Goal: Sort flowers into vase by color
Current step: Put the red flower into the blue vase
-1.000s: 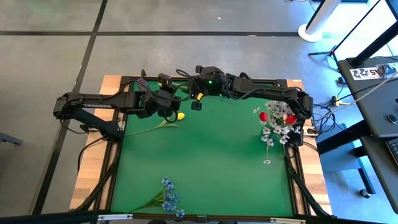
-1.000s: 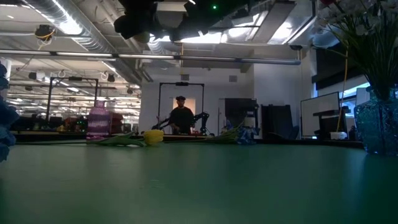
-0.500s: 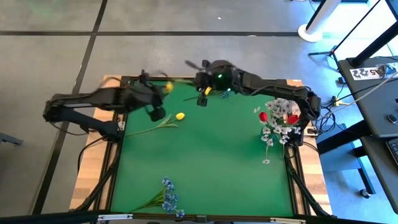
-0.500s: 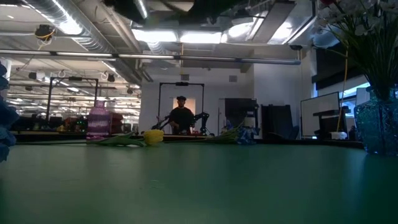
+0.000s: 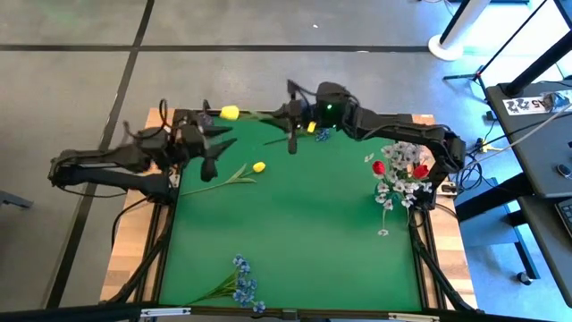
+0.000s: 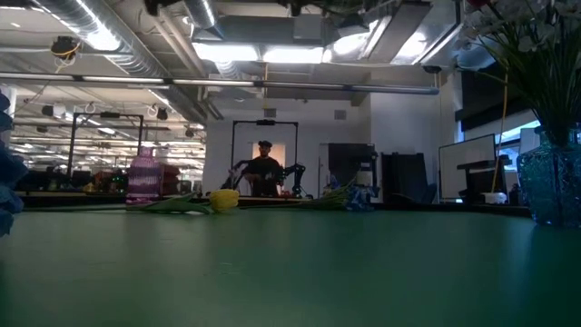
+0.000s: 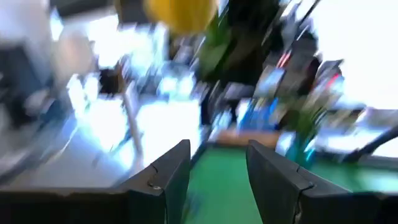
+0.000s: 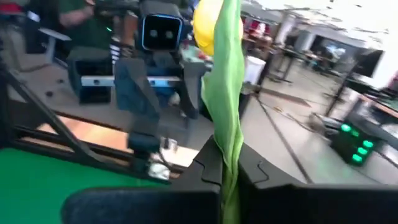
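My right gripper reaches level over the table's far edge, shut on a yellow tulip whose bud points toward the table's left. In the right wrist view the bud and its green leaf rise past the fingers. My left gripper stands open at the far left with nothing between its fingers; the held bud shows ahead of it. A second yellow tulip lies flat on the green mat. My right gripper pinches the tulip's stem and long green leaf between its two fingers, well below the bud. The fingers come level from the table's right. The flower sticks out beyond them toward the left, lifted clear of the table.
A glass vase at the right edge holds red and white flowers. A purple vase stands at the far left. Blue blossoms lie at the near edge, with another bunch at the far side. A person stands beyond the table.
My left gripper has let go of the yellow tulip and drawn back toward the table's left edge, rolling as it went. The tulip stays in my right gripper, which has risen a little and tipped level, so the bud now points toward the left above the far edge.
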### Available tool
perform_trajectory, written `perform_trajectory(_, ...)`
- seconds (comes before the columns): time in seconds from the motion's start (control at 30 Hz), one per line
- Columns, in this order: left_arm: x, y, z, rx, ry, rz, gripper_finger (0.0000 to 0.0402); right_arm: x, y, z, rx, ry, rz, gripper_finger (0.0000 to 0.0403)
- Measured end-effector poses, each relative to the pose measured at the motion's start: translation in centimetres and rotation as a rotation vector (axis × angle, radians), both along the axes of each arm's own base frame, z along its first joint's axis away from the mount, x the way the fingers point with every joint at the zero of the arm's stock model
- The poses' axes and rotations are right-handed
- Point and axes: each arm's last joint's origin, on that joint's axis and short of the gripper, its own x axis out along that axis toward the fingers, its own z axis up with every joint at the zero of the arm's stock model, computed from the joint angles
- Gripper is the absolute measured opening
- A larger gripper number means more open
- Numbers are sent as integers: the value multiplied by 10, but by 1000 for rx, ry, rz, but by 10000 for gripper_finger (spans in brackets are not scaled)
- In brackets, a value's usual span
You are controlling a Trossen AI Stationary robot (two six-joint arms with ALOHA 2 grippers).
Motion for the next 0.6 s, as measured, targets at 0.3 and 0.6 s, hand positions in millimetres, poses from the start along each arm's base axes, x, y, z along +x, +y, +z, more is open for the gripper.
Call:
perform_trajectory(0.3,38,12,-29,147,-342,-180,151,11,27,-2,-15,-38,67,5)
perform_trajectory(0.6,58,18,-26,170,-506,-258,150,11,25,-5,-8,-7,-30,10)
